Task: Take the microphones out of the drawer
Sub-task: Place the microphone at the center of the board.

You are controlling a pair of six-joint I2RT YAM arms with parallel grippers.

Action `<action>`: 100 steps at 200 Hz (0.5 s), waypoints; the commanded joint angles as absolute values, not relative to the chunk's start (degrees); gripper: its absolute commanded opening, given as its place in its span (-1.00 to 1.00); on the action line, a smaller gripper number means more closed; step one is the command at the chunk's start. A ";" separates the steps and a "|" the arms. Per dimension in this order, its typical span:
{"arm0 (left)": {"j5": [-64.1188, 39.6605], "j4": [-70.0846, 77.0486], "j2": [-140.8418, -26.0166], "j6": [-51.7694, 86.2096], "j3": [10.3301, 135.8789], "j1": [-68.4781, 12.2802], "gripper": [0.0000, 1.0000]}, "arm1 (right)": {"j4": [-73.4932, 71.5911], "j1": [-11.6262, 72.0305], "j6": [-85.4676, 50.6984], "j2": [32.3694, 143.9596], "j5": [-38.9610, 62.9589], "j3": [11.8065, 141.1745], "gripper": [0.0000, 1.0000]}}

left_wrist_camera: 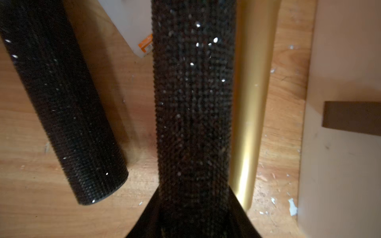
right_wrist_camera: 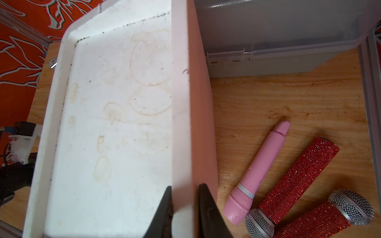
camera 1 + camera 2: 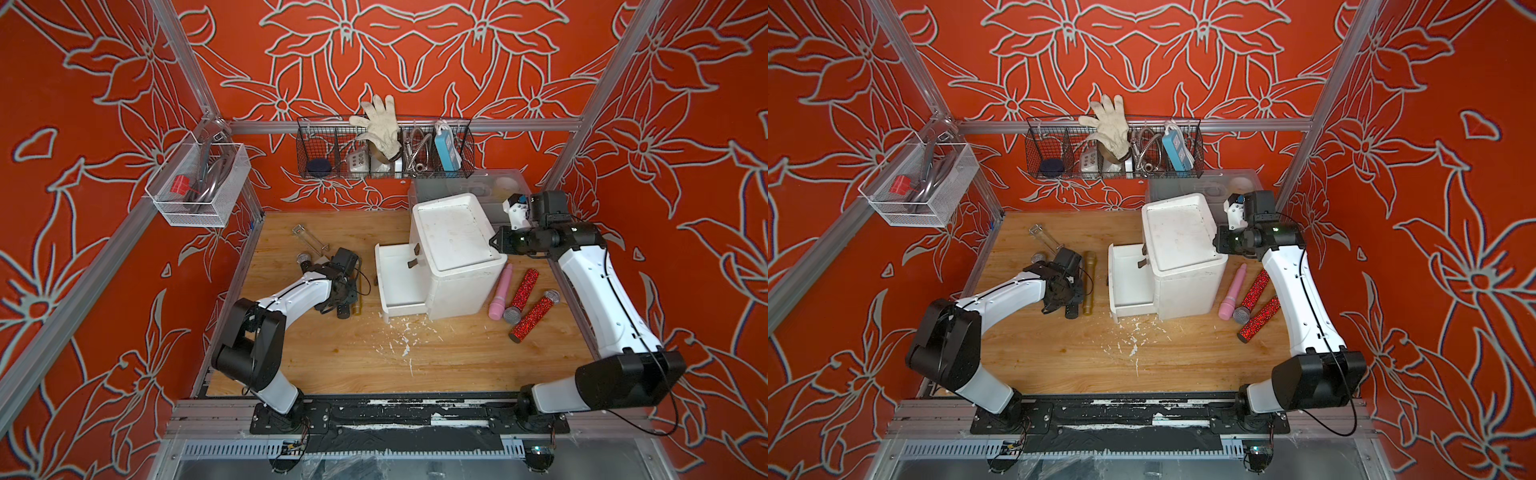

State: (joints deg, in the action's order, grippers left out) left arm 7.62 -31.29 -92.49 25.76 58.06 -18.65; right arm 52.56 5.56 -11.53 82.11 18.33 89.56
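Observation:
A white drawer unit (image 3: 457, 257) stands mid-table with its lower drawer (image 3: 395, 286) pulled out; the drawer's inside looks bare. My left gripper (image 3: 343, 297) (image 1: 192, 206) is left of the drawer, low over the table. It is shut on the handle of a black studded microphone (image 1: 192, 103) (image 3: 343, 311). A second black microphone (image 1: 61, 103) and a gold one (image 1: 251, 103) (image 3: 1089, 286) lie on the wood either side of it. My right gripper (image 2: 184, 197) (image 3: 496, 241) is shut on the unit's top right rim (image 2: 181, 103).
A pink microphone (image 3: 500, 293) and two red glitter ones (image 3: 524, 289) (image 3: 534, 318) lie right of the unit. A glass tube (image 3: 307, 239) lies back left, a grey plastic box (image 3: 469, 183) stands behind the unit. White flakes (image 3: 403, 340) dot the wood. Wire baskets (image 3: 382, 149) (image 3: 195, 183) hang on the walls.

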 commanded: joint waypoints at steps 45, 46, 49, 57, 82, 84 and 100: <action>6.70 -29.27 -96.67 26.39 58.21 -17.93 -0.64 | 52.74 5.89 -13.19 82.27 22.21 89.32 -1.00; 6.69 -29.22 -96.68 26.42 58.15 -17.93 -0.64 | 52.73 5.89 -13.19 82.27 22.22 89.31 -1.00; 6.62 -29.14 -96.87 26.45 58.06 -17.93 -0.63 | 52.73 5.88 -13.20 82.27 22.18 89.31 -1.00; 6.51 -28.94 -96.97 26.56 57.90 -17.93 -0.58 | 52.73 5.89 -13.18 82.18 22.18 89.32 -1.00; 6.25 -28.76 -96.86 26.84 57.48 -17.93 -0.41 | 52.75 5.88 -13.05 82.04 22.03 89.21 -1.00; 6.24 -28.75 -96.86 26.84 57.53 -17.93 -0.41 | 52.74 5.89 -13.08 82.08 22.05 89.23 -1.00; 5.72 -28.58 -96.90 26.76 57.40 -17.93 -0.33 | 52.60 5.89 -13.13 82.10 22.09 89.21 -1.00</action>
